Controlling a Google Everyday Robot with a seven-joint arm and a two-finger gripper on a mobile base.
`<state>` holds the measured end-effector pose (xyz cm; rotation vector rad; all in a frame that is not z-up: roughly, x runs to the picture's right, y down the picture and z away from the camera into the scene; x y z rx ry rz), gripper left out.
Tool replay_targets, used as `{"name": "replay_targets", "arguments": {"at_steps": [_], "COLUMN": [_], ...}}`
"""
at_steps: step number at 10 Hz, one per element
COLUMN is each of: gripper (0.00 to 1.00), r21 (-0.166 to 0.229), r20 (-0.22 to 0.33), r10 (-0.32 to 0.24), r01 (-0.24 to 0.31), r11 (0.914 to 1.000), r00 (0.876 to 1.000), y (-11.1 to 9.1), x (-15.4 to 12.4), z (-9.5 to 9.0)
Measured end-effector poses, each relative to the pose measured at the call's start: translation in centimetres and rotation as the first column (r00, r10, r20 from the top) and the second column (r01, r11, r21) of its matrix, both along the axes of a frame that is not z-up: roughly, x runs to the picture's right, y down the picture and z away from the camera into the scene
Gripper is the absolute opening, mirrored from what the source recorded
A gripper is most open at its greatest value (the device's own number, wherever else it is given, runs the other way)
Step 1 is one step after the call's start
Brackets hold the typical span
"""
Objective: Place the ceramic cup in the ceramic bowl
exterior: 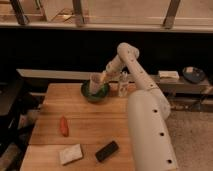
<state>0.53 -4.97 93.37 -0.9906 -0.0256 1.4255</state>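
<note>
Above centre of frame: gripper [103,77], at the end of a white arm [145,115] rising from the lower right and bending back down toward the left. Pressed close against the upper right side of the cup [95,83]. Cannot tell whether clamped on the cup or loose; contact point too muddled to read.

Just left of the gripper: cup, pale, roughly upright, its lower part overlapping the bowl [95,95]. Looks to be inside the bowl's rim, though cannot tell whether resting on the bottom.

Under the cup: bowl, dark green and shallow, near the far edge of the wooden table [85,131], a little left of frame centre.

Right of the bowl, on the same far edge: slim clear bottle [123,84], upright, just beside the arm's forearm and apart from the bowl.

Left of centre, nearer the bottom: orange-red stick [64,126], lying lengthwise on the wood, well apart from the bowl.

Along the bottom edge: pale block [70,154] at lower left, black block [107,151] just to its right, lying at a slant, the two near each other but not touching.

At upper right, beyond the table on a grey ledge: dark dish [193,74], with a pale flat thing [169,75] to its left.
</note>
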Motion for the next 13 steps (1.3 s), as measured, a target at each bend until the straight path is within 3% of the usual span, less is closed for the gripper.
{"name": "replay_targets", "arguments": {"at_steps": [4,8,10,12,13], "gripper": [0.8,0.8,0.8,0.8,0.8], "r21": [0.016,0.024,0.054,0.106,0.111], "r20": [-0.023,-0.023,-0.012,0.031,0.034], "r10": [-0.001,-0.012,-0.002,0.038,0.044], "r01": [0.001,0.013,0.003,-0.041,-0.048], "r11": [0.9999,0.9996,0.9985,0.9935,0.9927], "r00": [1.0,1.0,1.0,0.999,0.998], "y": [-0.9,-1.4,-2.8,-5.1,-5.3], "x": [1.3,1.2,1.3,1.0,1.2], "z": [-0.9,-1.7,-2.7,-4.8,-5.0]}}
